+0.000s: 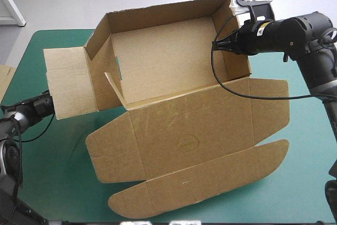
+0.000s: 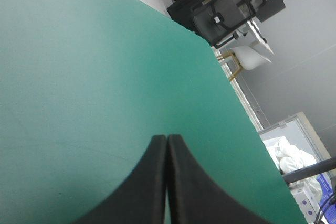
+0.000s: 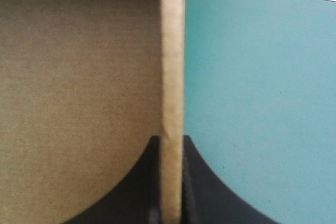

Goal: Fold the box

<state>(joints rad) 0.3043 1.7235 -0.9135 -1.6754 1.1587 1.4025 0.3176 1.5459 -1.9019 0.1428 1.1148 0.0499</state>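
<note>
The box [image 1: 179, 109] sits at the middle of the teal-green cover [image 1: 52, 183], half formed. Its far wall and side walls stand up around an open tray. The lid [image 1: 195, 140] lies flat on the box's near side, with its rounded front flap spread out beyond it. A side flap [image 1: 66, 80] juts out from the box's left wall.

The right gripper [image 1: 225, 43] reaches over the box's right wall [image 3: 172, 66] near the far corner. Its black fingers [image 3: 197, 182] pinch that upright board edge, one inside the tray and one outside.

The left gripper [image 2: 167, 140] has its fingers pressed together into a single point over bare cover. Seen from above, it lies low at the box's left. Its tip seems to sit under the side flap, though that part is hidden.

A strip of more board [image 1: 4, 80] shows well to the box's left, at the table's edge.
</note>
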